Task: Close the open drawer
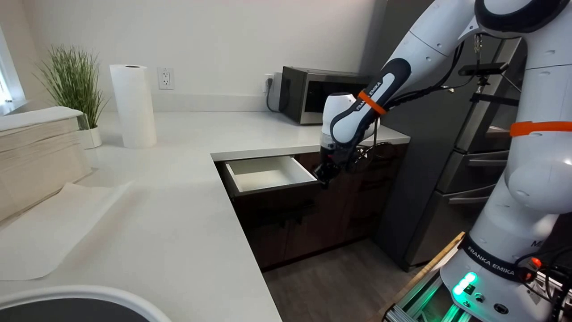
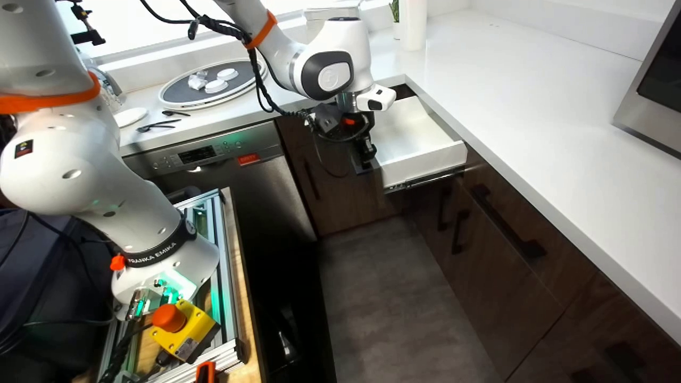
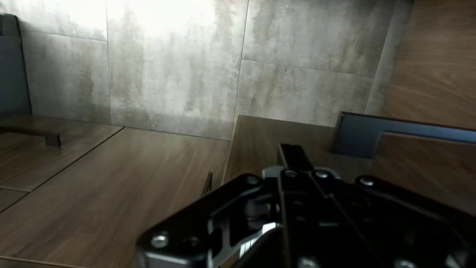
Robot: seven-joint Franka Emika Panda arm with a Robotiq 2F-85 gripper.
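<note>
The drawer (image 1: 268, 175) is pulled out from under the counter; its white inside shows in both exterior views. In an exterior view its white side wall (image 2: 425, 163) and metal slide rail face the camera. Its dark brown front (image 3: 256, 139) and a dark handle (image 3: 355, 136) appear in the wrist view. My gripper (image 3: 293, 158) is shut with nothing between its fingers. It points down at the drawer front, left of the handle in the wrist view. In both exterior views the gripper (image 1: 325, 173) (image 2: 367, 153) is at the drawer's outer corner. I cannot tell whether it touches the front.
The white countertop (image 1: 187, 214) overhangs the drawer. A microwave (image 1: 321, 91) and a paper towel roll (image 1: 133, 107) stand on it. Brown cabinet doors with bar handles (image 2: 505, 223) lie below. A dishwasher (image 2: 239, 175) is on the adjoining side, and a fridge (image 1: 429, 147) stands beyond.
</note>
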